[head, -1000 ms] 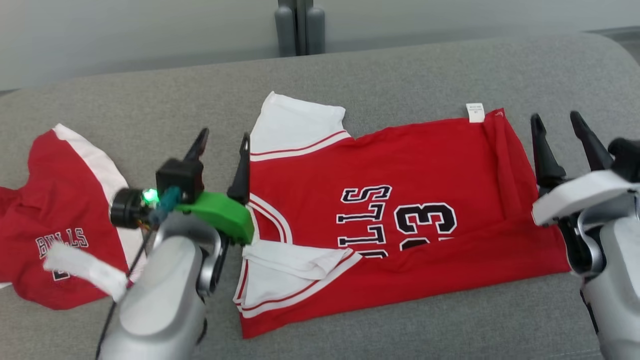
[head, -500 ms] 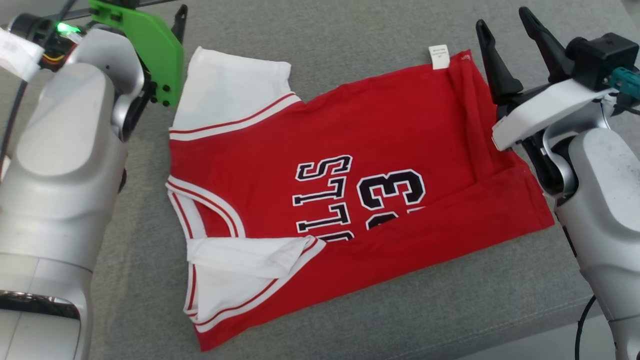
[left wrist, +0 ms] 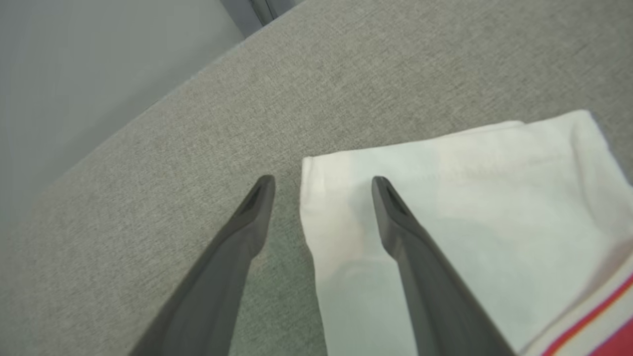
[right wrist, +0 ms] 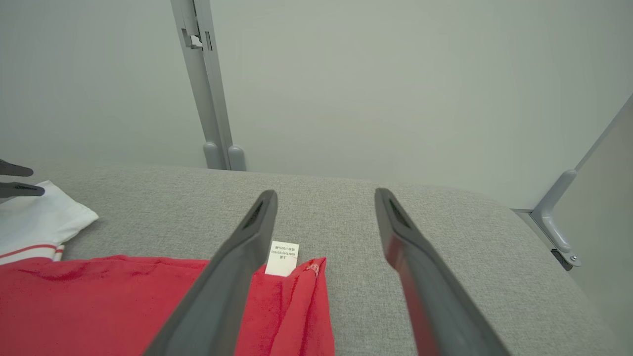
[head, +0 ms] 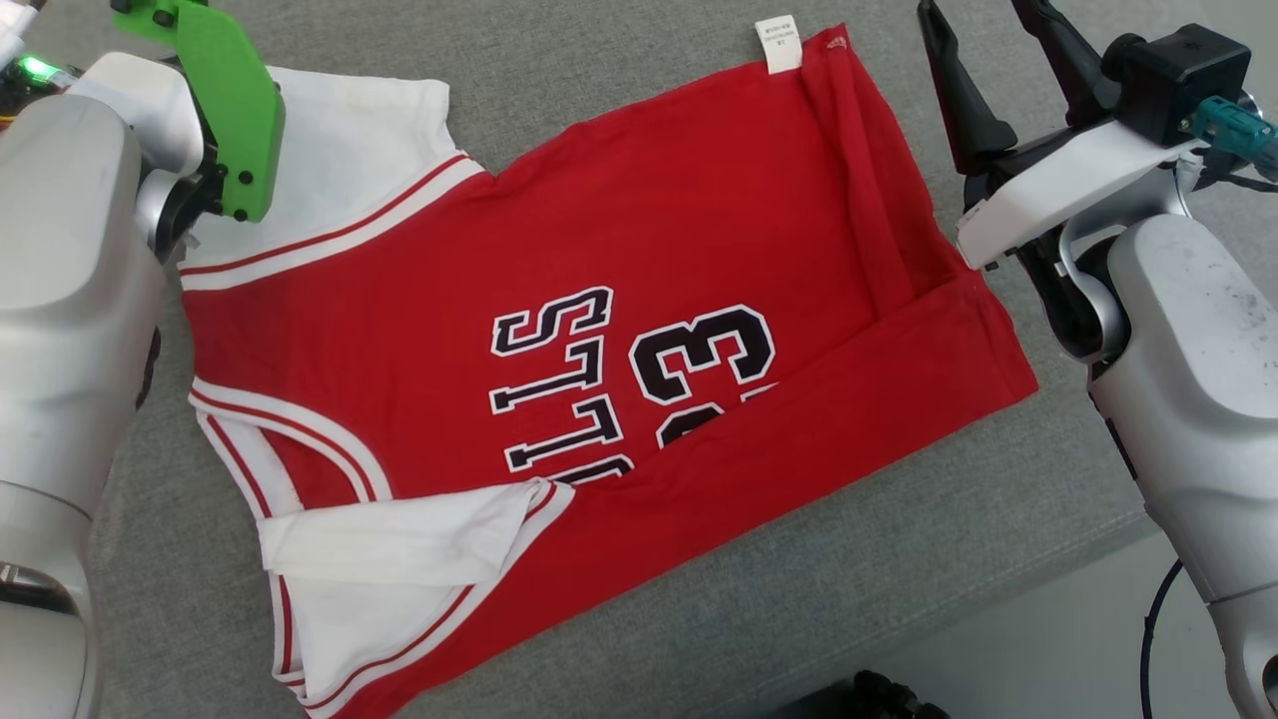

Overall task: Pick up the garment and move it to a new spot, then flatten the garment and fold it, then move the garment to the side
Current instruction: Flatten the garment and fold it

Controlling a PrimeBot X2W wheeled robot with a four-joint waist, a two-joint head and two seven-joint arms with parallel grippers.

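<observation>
The robot has leaned in over the red Bulls jersey (head: 649, 250), half-folded on the grey couch (head: 799, 599). Left gripper (left wrist: 322, 182), wide open, now straddles the white sleeve (left wrist: 470, 198) edge. Right gripper (right wrist: 325, 194), open too, hovers by the label (right wrist: 282, 257) corner. Looks like the next fold is coming!

The right gripper (right wrist: 324, 198) is being held with its jaws wide apart and nothing between them, above a grey cushion (right wrist: 445, 237). A red jersey (right wrist: 123, 301) is being shown lying on the cushion at the lower left. Its near edge is bunched into a fold beneath the finger (right wrist: 232, 277) on the view's left. A white tag (right wrist: 283, 258) is sticking out at that corner, just beside this finger. A white sleeve (right wrist: 34, 222) with a red stripe is lying at the left edge, and the tips of the left gripper (right wrist: 15, 179) are being glimpsed over it. A pale wall (right wrist: 395, 74) and a grey post (right wrist: 203, 84) are standing behind.
</observation>
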